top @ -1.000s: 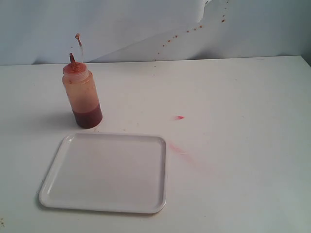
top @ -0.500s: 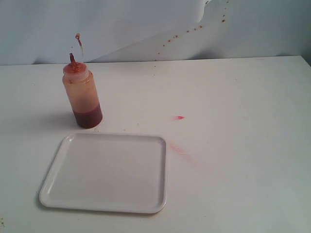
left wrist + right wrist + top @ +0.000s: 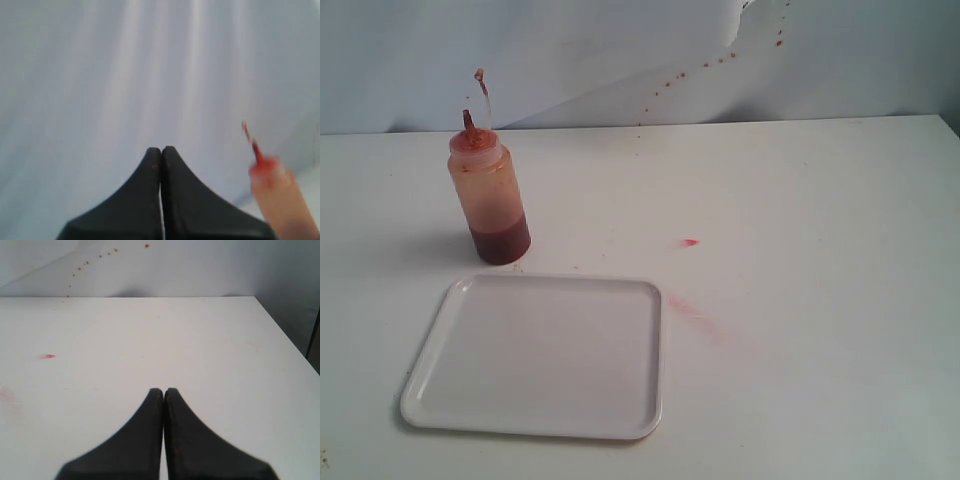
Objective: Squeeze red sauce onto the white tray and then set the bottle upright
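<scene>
The bottle (image 3: 488, 195) stands upright at the back left of the table, its walls smeared orange-red, with dark red sauce (image 3: 500, 242) settled at its base and a thin cap tethered above the nozzle. Just in front of it lies the white tray (image 3: 542, 355), with no sauce showing on it. Neither arm shows in the exterior view. My left gripper (image 3: 161, 149) is shut and holds nothing; the blurred bottle (image 3: 277, 197) stands off to one side of it. My right gripper (image 3: 163, 390) is shut and holds nothing above bare table.
A small red drop (image 3: 690, 242) lies on the table right of the bottle, with a faint pink smear (image 3: 692, 311) beside the tray's right rim. Red-brown specks (image 3: 720, 58) dot the white backdrop. The table's right edge (image 3: 287, 337) shows in the right wrist view.
</scene>
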You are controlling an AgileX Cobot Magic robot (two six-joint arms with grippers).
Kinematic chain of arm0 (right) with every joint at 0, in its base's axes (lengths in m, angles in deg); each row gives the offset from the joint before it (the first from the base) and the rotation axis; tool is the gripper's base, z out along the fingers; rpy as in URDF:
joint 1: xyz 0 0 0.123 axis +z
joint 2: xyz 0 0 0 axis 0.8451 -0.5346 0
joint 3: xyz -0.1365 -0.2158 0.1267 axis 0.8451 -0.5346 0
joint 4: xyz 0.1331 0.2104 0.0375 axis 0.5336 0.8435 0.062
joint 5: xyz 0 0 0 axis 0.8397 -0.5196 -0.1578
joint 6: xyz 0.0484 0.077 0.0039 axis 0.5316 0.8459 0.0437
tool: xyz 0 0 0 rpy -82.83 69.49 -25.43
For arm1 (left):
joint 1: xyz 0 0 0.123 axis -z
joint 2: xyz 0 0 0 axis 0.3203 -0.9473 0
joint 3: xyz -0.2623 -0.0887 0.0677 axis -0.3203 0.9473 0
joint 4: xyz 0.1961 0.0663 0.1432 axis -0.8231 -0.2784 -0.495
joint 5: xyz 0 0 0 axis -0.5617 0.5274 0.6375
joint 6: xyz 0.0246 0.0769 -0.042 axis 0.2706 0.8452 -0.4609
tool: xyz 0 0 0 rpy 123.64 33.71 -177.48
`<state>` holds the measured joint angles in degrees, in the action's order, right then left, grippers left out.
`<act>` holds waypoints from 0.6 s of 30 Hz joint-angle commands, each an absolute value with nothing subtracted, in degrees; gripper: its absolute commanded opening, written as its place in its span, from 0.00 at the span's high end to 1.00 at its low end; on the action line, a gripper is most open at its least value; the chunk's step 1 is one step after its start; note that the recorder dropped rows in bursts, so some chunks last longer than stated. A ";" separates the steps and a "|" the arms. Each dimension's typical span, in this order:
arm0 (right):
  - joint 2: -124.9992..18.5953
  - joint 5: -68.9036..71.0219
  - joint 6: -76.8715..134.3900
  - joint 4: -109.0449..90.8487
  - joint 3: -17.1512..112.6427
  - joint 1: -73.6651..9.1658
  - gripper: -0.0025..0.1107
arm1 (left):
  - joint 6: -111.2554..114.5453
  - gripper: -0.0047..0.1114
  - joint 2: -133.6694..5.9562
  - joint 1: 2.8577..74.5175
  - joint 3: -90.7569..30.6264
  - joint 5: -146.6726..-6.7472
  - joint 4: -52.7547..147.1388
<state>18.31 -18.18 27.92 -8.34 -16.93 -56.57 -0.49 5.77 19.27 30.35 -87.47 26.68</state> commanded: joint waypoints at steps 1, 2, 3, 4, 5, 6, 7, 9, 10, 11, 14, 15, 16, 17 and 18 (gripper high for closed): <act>18.60 -17.80 28.00 -8.49 -17.15 -56.53 0.98 | -0.41 0.96 5.96 19.27 30.63 -111.98 25.45; 18.60 -17.80 28.00 -8.49 -17.15 -56.53 0.98 | -0.41 0.96 5.96 19.27 30.63 -116.37 25.45; 18.60 -17.80 28.00 -8.49 -17.15 -56.53 0.98 | -0.41 0.96 5.96 19.27 30.63 -120.36 25.45; 18.60 -17.80 28.00 -8.49 -17.15 -56.53 0.98 | -0.41 0.96 5.96 19.27 30.63 -123.87 25.45; 18.60 -17.80 28.00 -8.49 -17.15 -56.53 0.98 | -0.41 0.96 5.96 19.27 30.63 -126.98 25.45; 18.60 -17.80 28.00 -8.49 -17.15 -56.53 0.98 | -0.41 0.96 5.96 19.27 30.63 -129.18 25.45; 18.60 -17.80 28.00 -8.49 -17.15 -56.53 0.98 | -0.41 0.96 5.96 19.27 30.63 -131.67 25.45; 18.60 -17.80 28.00 -8.49 -17.15 -56.53 0.98 | -0.41 0.96 5.96 19.27 30.63 -135.43 25.45; 18.60 -17.80 28.00 -8.49 -17.15 -56.53 0.98 | -0.41 0.96 5.96 19.27 30.63 -136.77 25.45; 18.60 -17.80 28.00 -8.49 -17.15 -56.53 0.98 | -0.41 0.96 5.96 19.27 30.63 -137.51 25.45; 18.60 -17.80 28.00 -8.49 -17.15 -56.53 0.98 | -0.41 0.96 5.96 19.27 30.63 -138.57 25.45; 18.60 -17.80 28.00 -8.49 -17.15 -56.53 0.98 | -0.41 0.96 5.96 19.27 30.63 -138.13 25.45; 18.60 -17.80 28.00 -8.49 -17.15 -56.53 0.98 | -0.41 0.96 5.96 19.27 30.63 -137.89 25.45; 18.60 -17.80 28.00 -8.49 -17.15 -56.53 0.98 | -0.41 0.96 5.96 19.27 30.63 -137.89 25.45; 18.60 -17.80 28.00 -8.49 -17.15 -56.53 0.98 | -0.41 0.96 5.96 19.27 30.63 -137.89 25.45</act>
